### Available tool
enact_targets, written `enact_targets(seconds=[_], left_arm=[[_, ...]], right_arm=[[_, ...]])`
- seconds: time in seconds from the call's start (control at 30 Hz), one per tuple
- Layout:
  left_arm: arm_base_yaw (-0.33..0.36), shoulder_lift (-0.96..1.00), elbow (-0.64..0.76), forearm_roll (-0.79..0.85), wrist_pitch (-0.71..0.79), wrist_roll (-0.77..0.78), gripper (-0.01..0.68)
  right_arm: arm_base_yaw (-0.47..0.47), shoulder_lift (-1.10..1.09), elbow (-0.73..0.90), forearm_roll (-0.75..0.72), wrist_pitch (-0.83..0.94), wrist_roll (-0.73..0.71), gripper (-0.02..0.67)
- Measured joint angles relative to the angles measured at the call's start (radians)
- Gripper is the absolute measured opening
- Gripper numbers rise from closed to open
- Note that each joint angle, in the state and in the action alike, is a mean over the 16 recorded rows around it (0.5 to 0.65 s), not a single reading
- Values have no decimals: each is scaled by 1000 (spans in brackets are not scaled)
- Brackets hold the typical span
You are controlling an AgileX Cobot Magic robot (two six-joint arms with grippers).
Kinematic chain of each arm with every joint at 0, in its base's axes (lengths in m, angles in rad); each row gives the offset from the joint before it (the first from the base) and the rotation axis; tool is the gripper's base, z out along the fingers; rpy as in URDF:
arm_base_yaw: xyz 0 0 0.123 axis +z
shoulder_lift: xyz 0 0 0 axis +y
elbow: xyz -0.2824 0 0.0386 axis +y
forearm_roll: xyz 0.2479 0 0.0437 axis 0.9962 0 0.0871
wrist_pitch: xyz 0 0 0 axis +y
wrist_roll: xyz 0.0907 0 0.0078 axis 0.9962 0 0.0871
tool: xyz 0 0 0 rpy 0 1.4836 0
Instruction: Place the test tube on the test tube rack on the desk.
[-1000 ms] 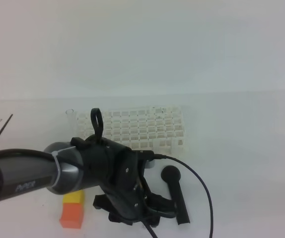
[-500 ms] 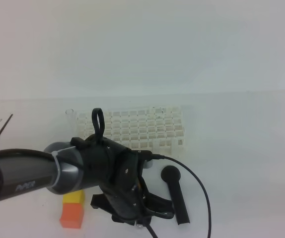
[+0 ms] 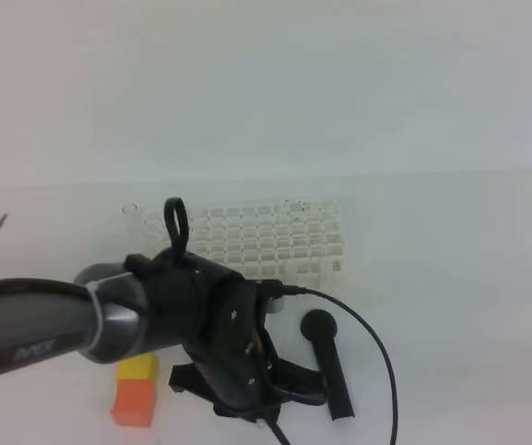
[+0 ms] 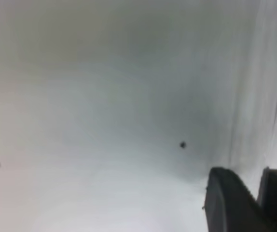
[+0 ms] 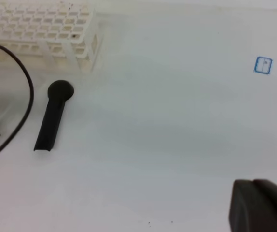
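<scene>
Down at the near edge of the desk (image 4: 80,121), the left gripper (image 4: 254,179) is low over the white top. Its two dark fingers are drawn close, with only a thin slit between them. From that slit a pale glassy streak runs straight out ahead, and I take it to be the tube (image 4: 254,106). It is blurred, but the jaws look to be pinching its near end. Its long axis runs on ahead of the fingers, leaning a little, rather than across them. From the high view I cannot make the glass out at all, since the bulky left wrist covers that spot.

Just to the right of that wrist lies a black tool (image 3: 326,357), round head pointing away, apart from the jaws. To the left are an orange and yellow block (image 3: 136,389).

Farther back, past the wrist, stands the rack (image 3: 266,243), its long side running across the desk and its holes facing up. So the carry goes away from the near edge, and I judge the tube must be stood upright before it meets a hole.

Off to the right, the right gripper (image 5: 261,205) hangs with its jaws pressed together and holds nothing. It is well apart from the rack, so the left arm is plainly the nearer.
</scene>
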Motion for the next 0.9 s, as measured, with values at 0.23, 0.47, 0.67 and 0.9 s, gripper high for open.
enact_targets(seconds=[0.23, 0.47, 0.67, 0.9], left_arm=[[-5, -172, 3, -8, 39, 3, 107], [-33, -466, 79, 43, -84, 8, 107], [-59, -744, 255, 141, -354, 9, 106], [-69, -968, 529, 267, -753, 10, 99]], right_arm=[[0, 0, 0, 4, -17, 0, -1], [0, 0, 0, 43, -78, -12, -1], [0, 1, 0, 126, -145, -78, -1], [0, 46, 0, 380, -179, -357, -1]])
